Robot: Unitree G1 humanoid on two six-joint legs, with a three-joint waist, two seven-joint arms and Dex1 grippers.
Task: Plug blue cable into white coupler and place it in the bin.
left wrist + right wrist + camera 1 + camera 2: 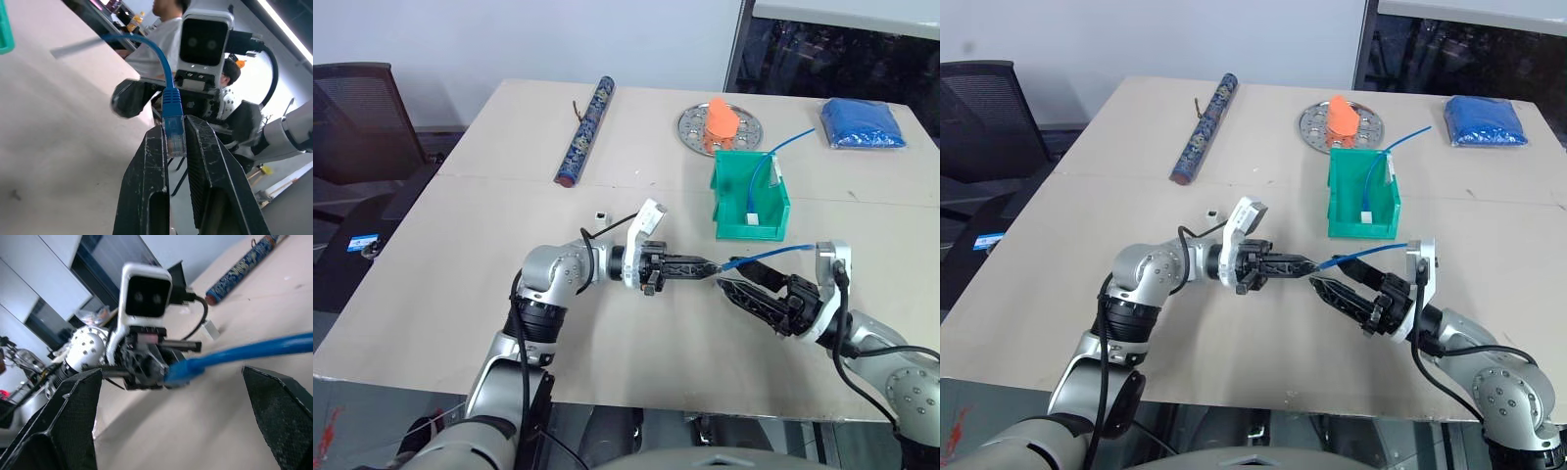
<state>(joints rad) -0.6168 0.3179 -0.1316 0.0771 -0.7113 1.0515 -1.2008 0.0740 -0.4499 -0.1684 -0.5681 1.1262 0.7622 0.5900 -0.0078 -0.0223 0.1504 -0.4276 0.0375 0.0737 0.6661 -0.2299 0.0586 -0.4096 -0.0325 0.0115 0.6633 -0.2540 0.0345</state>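
Pinching the clear plug of the thin bright-blue network cable [173, 105] between its closed jaws, the left gripper [705, 266] holds the connector level above the pale counter [460, 294], its cable end toward the right gripper [744, 291], whose jaws stand wide apart and empty just below the cable. From the plug the cable runs over the right gripper, in front of the small green plastic open-topped bin [749, 201], and another blue cable shows inside it and arching out over its rim.

A tiny white cube-like coupler [600, 214] sits alone on the counter behind the left arm, well apart from both grippers. That is the likely trouble: the open right jaws are near the plug but far from the coupler, and a reach across could snag the loose cable. The plug is held by a small bite, so a tug may twist it free.

By count: two blue cables, two white couplers, one green bin, two grippers. Farther back lie one dark patterned rod [584, 132], one round perforated metal plate [693, 129] carrying one orange object [722, 119], and one blue plastic-wrapped bundle [862, 123].
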